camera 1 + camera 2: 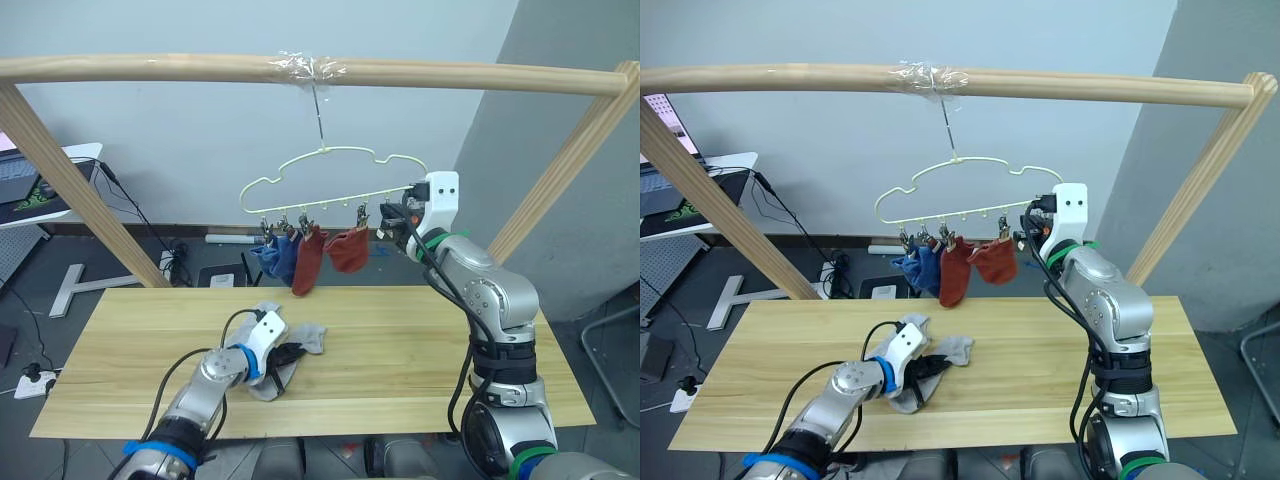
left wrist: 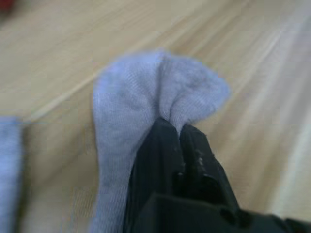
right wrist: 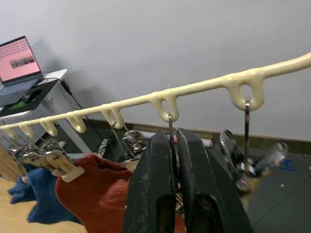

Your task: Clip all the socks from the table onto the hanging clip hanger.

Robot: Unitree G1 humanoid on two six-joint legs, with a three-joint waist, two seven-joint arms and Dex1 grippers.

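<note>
My left pincer (image 2: pixel 181 127) pinches a fold of a grey sock (image 1: pixel 300 338) lying on the tabletop (image 1: pixel 400 340). My right pincer (image 3: pixel 174 138) is pressed together on a clip's wire under the hanger (image 1: pixel 330 178), where two blue socks (image 1: pixel 278 258) and two red socks (image 1: pixel 325 255) hang.

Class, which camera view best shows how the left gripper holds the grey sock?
The left wrist view: the left gripper has its fingers pinched shut on a fold of the grey sock. Both eye views show the sock lying on the table, its pinch point hidden.
</note>
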